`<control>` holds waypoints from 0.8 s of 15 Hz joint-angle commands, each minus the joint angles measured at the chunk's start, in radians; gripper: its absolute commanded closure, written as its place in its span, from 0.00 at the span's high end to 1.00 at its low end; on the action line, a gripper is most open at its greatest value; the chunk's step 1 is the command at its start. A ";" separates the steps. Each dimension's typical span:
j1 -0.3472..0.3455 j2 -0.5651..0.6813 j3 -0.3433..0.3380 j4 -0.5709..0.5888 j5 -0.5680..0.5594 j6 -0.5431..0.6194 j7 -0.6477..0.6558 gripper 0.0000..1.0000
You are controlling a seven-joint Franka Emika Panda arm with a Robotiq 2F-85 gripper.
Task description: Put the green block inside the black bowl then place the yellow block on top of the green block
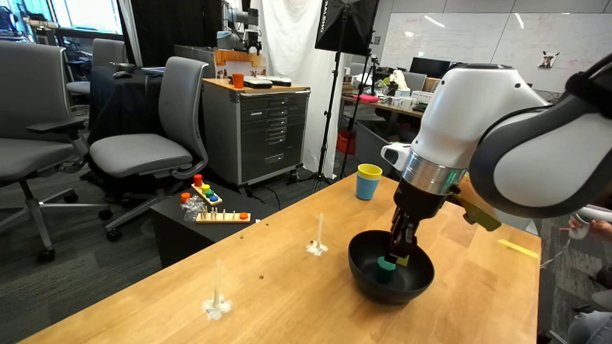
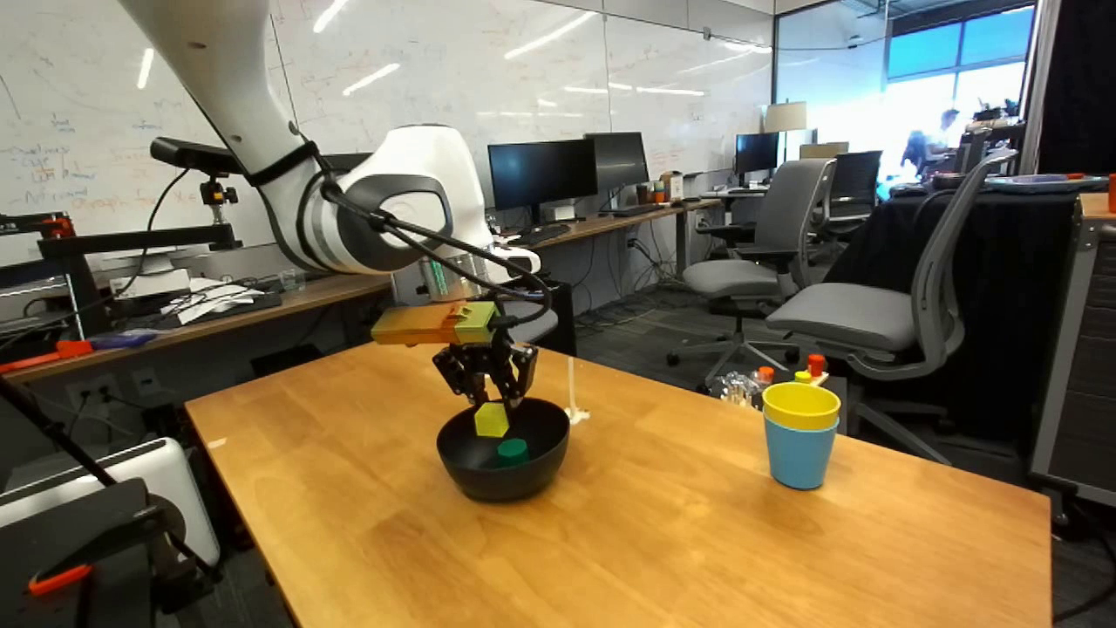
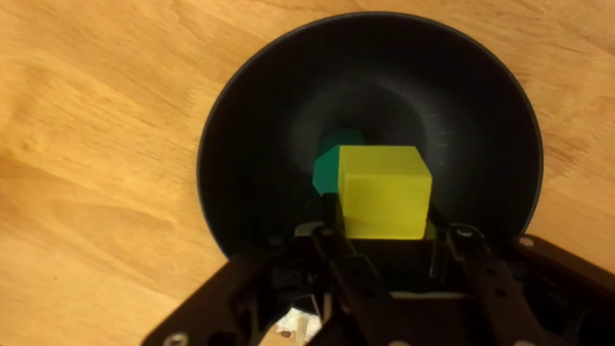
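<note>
The black bowl stands on the table and shows in both exterior views and in the wrist view. The green block lies on the bowl's floor; it shows in an exterior view and, partly hidden by the yellow block, in the wrist view. My gripper points down over the bowl and is shut on the yellow block. The yellow block is held above the bowl's floor, higher than the green block and offset to one side. In an exterior view the fingers mostly hide the yellow block.
A yellow cup nested in a blue cup stands on the table, also seen in an exterior view. Two thin upright pegs are taped to the table, one near the bowl. A yellow tape strip lies near the table's edge.
</note>
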 commanded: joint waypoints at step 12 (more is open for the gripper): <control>-0.008 0.121 0.008 0.120 0.008 -0.016 -0.014 0.24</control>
